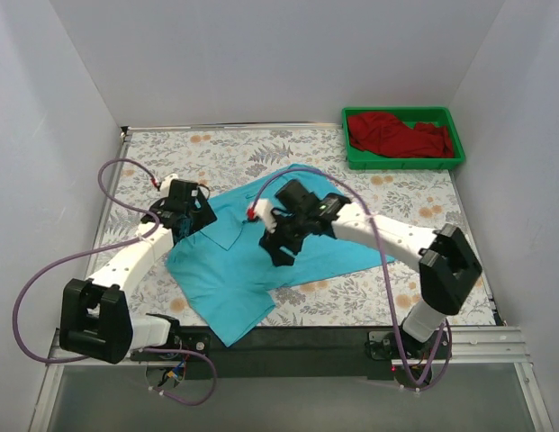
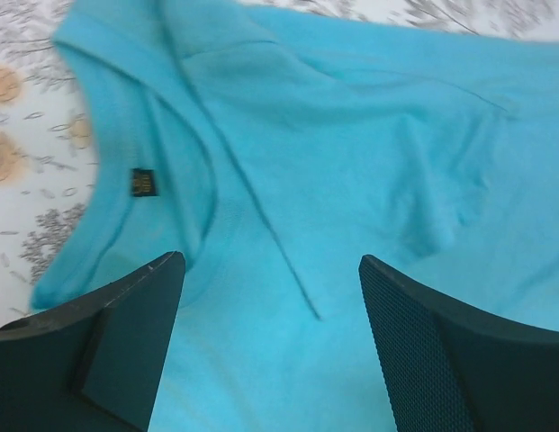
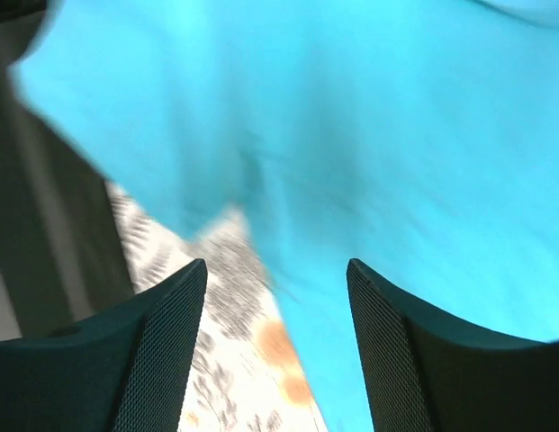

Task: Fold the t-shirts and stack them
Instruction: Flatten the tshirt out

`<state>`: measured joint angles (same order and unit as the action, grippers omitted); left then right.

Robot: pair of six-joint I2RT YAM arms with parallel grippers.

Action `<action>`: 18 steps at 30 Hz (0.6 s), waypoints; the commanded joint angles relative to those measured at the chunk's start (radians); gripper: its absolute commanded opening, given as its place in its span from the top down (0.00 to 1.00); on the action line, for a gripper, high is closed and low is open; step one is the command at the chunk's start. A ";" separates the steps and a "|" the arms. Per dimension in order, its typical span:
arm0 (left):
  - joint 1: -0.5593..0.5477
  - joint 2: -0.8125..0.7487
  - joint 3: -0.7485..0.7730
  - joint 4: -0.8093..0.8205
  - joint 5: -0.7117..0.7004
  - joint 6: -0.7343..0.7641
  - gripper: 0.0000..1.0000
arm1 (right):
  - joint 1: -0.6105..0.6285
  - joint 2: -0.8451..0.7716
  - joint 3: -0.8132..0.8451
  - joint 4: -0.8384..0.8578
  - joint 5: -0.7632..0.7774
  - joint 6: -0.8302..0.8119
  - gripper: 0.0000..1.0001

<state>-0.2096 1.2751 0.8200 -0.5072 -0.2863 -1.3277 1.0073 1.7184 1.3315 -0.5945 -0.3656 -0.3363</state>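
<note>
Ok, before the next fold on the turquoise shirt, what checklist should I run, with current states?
1. Left gripper open and empty: ok.
2. Right gripper open and empty: ok.
3. Both positioned over the cloth: ok.
4. Turquoise shirt lying flat: not ok, rumpled, with a flap folded over near the collar.
5. Red shirt folded: not ok, bunched in the green tray.
</note>
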 commanded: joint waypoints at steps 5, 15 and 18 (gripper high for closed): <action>-0.183 0.082 0.088 -0.004 0.010 0.075 0.36 | -0.315 -0.247 -0.237 0.116 0.209 0.279 0.41; -0.235 0.273 0.151 0.004 0.027 0.062 0.46 | -0.503 -0.395 -0.439 0.217 0.186 0.385 0.41; -0.244 0.312 0.179 -0.045 -0.002 0.021 0.46 | -0.519 -0.402 -0.448 0.223 0.188 0.387 0.41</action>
<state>-0.4431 1.5837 0.9447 -0.5137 -0.2592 -1.2797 0.4999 1.3453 0.8913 -0.4263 -0.1707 0.0238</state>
